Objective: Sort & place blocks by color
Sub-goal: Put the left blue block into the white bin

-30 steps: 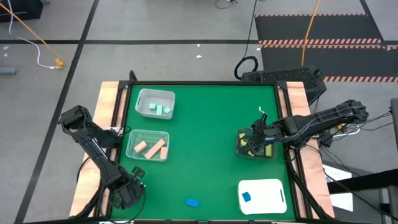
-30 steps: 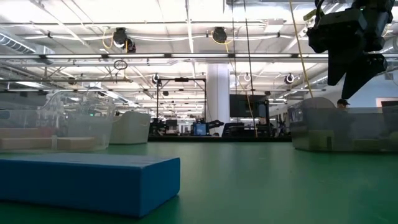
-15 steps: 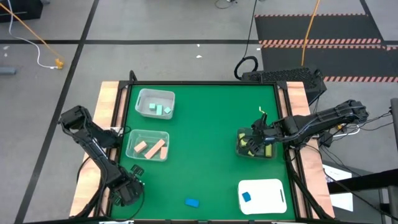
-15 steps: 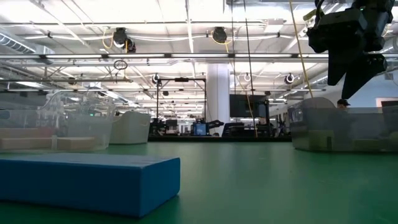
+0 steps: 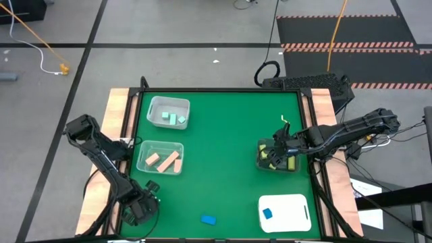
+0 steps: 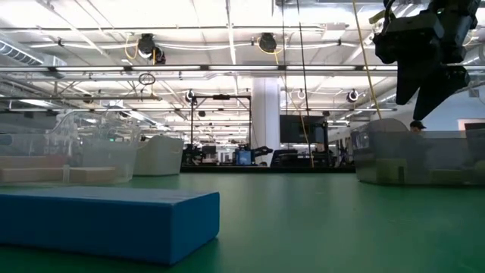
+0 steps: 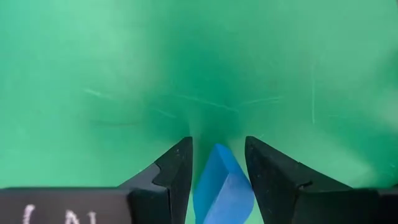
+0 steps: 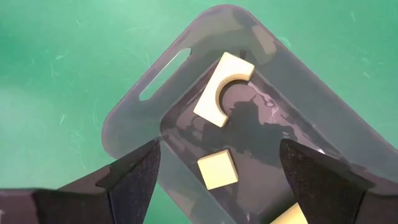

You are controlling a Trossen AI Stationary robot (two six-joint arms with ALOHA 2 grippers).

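Observation:
My left gripper (image 5: 150, 191) is near the table's near-left corner, shut on a small blue block (image 7: 221, 186); the green table shows blurred past it. My right gripper (image 8: 219, 149) hangs open above the dark clear bin (image 5: 277, 156). That bin holds yellow blocks: a notched piece (image 8: 222, 87) and a small square (image 8: 216, 170). A second blue block (image 5: 208, 219) lies flat on the table near its near edge, and a third (image 5: 267, 213) lies on the white tray (image 5: 290, 202). Mint green blocks (image 5: 174, 119) and salmon blocks (image 5: 162, 160) lie in two clear bins on the left. My left gripper pinches the blue block between its two fingers, one finger (image 7: 177, 168) on one side and the other finger (image 7: 264, 171) on the opposite side. One corner of the block (image 7: 219, 149) points forward between the fingertips. Whether the block touches the table I cannot tell.
The mint bin (image 5: 169, 111) and salmon bin (image 5: 160, 156) stand along the table's left side. The dark bin and white tray stand along the right side. Between them is bare green mat (image 5: 223, 148). In the low view the right gripper (image 6: 424, 61) hangs above the bin's rim (image 6: 417, 140).

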